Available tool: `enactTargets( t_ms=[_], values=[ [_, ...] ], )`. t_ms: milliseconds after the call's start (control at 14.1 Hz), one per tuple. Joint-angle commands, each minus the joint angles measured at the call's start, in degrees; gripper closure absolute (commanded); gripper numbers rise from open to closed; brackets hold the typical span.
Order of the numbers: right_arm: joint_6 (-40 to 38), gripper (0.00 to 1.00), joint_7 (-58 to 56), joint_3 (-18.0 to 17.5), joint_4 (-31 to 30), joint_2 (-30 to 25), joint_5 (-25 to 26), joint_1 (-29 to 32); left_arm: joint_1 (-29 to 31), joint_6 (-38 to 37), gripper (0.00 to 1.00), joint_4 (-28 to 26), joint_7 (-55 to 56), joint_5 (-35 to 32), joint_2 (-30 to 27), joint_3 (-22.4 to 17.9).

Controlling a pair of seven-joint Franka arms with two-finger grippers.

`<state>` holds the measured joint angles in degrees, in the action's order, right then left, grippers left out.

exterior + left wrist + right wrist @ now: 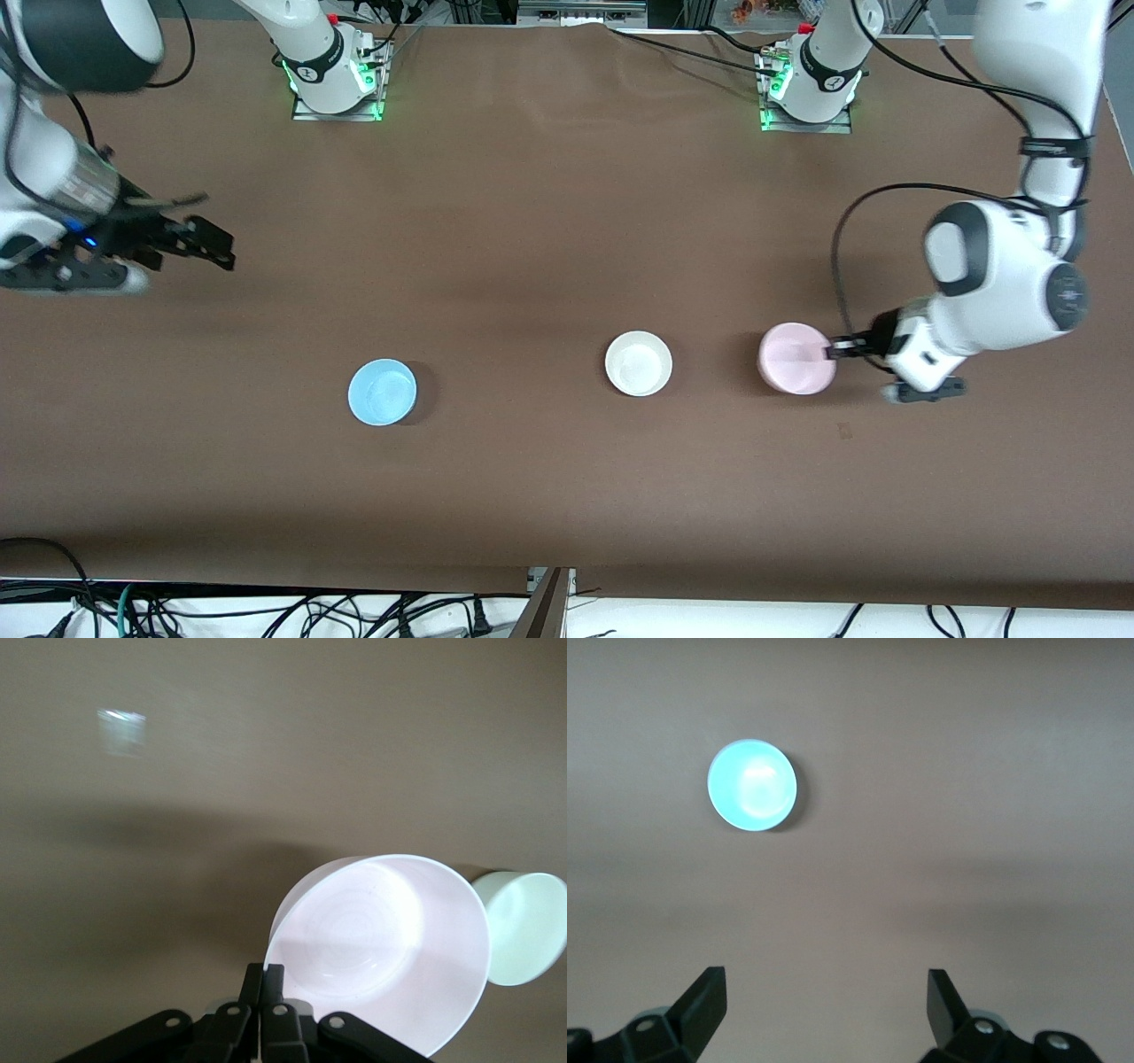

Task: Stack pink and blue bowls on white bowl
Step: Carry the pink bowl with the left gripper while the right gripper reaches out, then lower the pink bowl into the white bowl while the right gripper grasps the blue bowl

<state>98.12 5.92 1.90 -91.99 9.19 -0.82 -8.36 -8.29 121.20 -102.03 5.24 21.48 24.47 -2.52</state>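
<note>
My left gripper (833, 351) is shut on the rim of the pale pink bowl (791, 357), at the edge toward the left arm's end of the table. In the left wrist view the fingers (276, 979) pinch the pink bowl's (381, 943) rim and the bowl looks tilted. The white bowl (638, 363) sits upright on the table beside it and also shows in the left wrist view (524, 930). The light blue bowl (382, 392) sits toward the right arm's end and shows in the right wrist view (752, 784). My right gripper (209, 239) is open and empty in the air (825, 981), away from the blue bowl.
The brown table (549, 221) carries only the white and blue bowls. The arm bases (332, 75) stand along the table's edge farthest from the front camera. Cables hang below the nearest edge.
</note>
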Motion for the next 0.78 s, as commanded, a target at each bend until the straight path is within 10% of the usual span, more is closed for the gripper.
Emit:
enactTargets(
  t_ms=[0,711],
  values=[
    [-1.44,0.0,-0.47,0.04,2.6,4.25,0.91,-0.69,-6.63,-0.35,1.0,3.14,8.62,1.2,1.19,-0.9],
    [12.94,0.0,-0.12,0.13,2.51,19.88,0.3,-2.1,-17.29,6.07,1.0,11.59,23.24,1.29,10.25,-0.82]
  ],
)
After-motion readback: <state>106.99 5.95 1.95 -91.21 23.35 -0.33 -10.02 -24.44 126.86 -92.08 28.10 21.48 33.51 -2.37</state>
